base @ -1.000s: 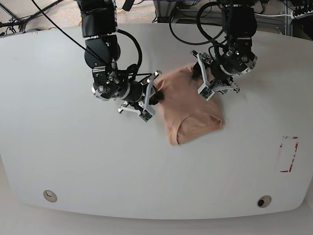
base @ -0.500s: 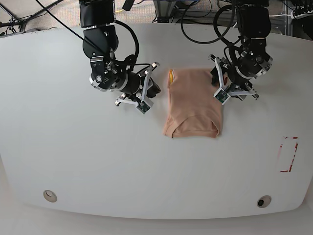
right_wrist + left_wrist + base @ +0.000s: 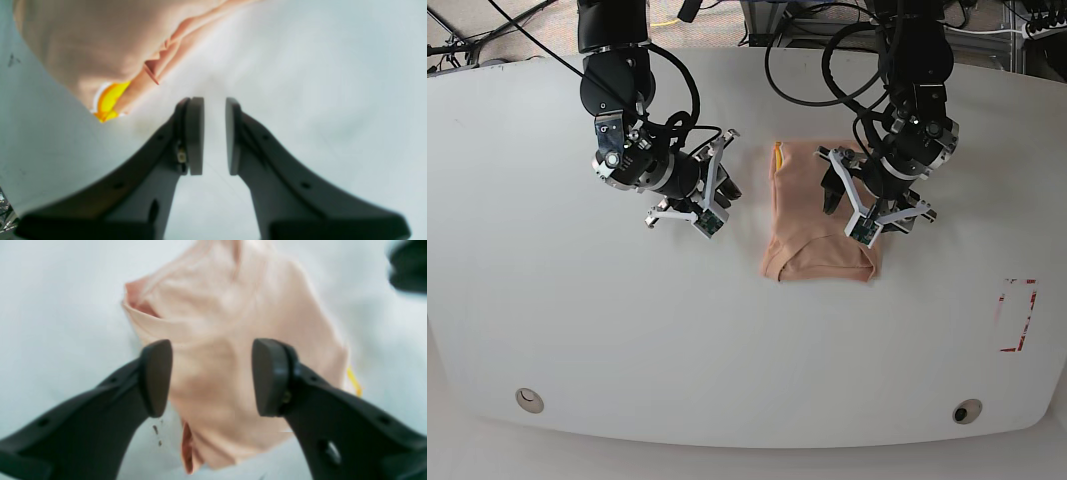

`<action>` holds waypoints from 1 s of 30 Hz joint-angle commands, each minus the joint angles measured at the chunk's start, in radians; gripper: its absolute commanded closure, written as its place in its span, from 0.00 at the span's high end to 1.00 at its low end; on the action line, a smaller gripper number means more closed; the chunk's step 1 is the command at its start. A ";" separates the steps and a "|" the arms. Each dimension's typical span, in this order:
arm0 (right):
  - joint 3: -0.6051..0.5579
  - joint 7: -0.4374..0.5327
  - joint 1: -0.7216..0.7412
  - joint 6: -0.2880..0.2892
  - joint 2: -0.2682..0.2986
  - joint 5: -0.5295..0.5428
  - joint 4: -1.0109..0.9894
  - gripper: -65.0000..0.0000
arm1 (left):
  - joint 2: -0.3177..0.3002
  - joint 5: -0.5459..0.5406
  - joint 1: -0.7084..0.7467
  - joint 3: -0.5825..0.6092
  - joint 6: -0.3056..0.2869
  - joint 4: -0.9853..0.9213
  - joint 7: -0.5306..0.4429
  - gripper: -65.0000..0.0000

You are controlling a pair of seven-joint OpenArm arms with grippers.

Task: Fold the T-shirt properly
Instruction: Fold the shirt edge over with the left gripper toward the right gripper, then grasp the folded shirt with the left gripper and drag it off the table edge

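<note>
Folding looks close to finished, operator: your T-shirt (image 3: 819,222) lies as a compact, roughly rectangular packet on the white table (image 3: 577,330), just above centre and toward 1 o'clock in the base view, with the collar end at its 6 o'clock edge. A sliver of the yellow emblem (image 3: 777,156) peeks out at the packet's 11 o'clock corner, so the fold edge there is not fully flush. Your left gripper (image 3: 839,190) hangs over the packet's 3 o'clock side, jaws spread wide with cloth visible between them in the wrist view but nothing pinched; I judge it released. Your right gripper (image 3: 727,185) sits off the garment at its 9 o'clock side, over bare table, jaws nearly together with a narrow gap and holding nothing. What remains, in my judgement, is minor: tuck or square that corner, flatten the packet, and clear both arms.
</note>
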 commanded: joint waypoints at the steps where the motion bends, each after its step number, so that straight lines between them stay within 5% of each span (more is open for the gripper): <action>1: 0.007 0.023 0.009 0.001 0.005 0.012 0.018 0.16 | 0.035 -0.011 -0.007 0.011 0.082 0.004 -0.066 0.63; 15: 0.162 0.023 0.006 0.001 0.002 0.015 0.020 0.16 | 0.049 -0.005 -0.013 0.039 0.260 -0.355 -0.374 0.66; 23: 0.214 0.021 0.003 0.001 0.004 0.022 0.026 0.16 | -0.077 -0.013 -0.041 0.031 0.259 -0.518 -0.426 0.66; 27: 0.214 0.021 0.006 0.001 0.007 0.014 0.026 0.16 | -0.201 -0.014 -0.041 0.031 0.246 -0.521 -0.425 0.66; 30: 0.214 0.021 0.002 0.001 0.007 0.022 0.037 0.16 | -0.324 -0.014 -0.025 0.011 0.179 -0.515 -0.402 0.66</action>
